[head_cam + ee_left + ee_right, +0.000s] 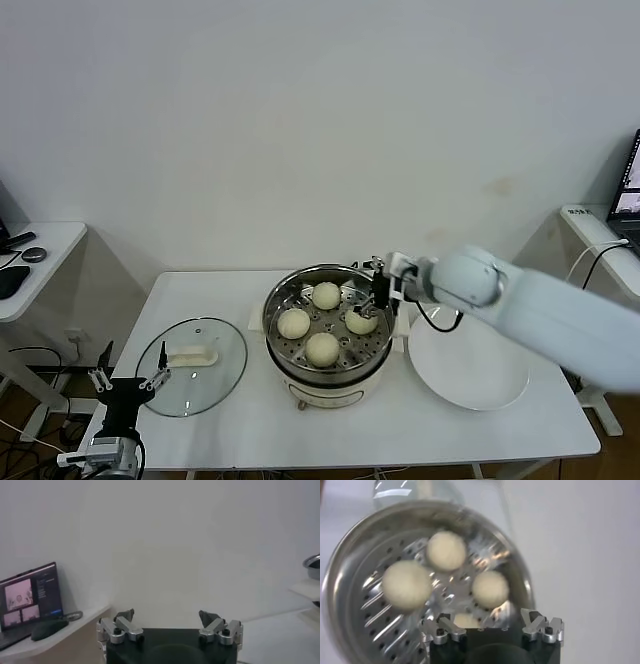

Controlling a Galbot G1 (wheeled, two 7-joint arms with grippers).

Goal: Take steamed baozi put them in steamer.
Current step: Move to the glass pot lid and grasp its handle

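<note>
In steamer: four steamed baozi; right gripper fingers apart above. Left gripper fingers apart, off-table.

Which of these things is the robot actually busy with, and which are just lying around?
Part of the job:
- four baozi, all in the steamer
- right gripper, open above them

Just lying about:
- white plate
- glass lid
- left gripper, open, held up high by the table's left edge
</note>
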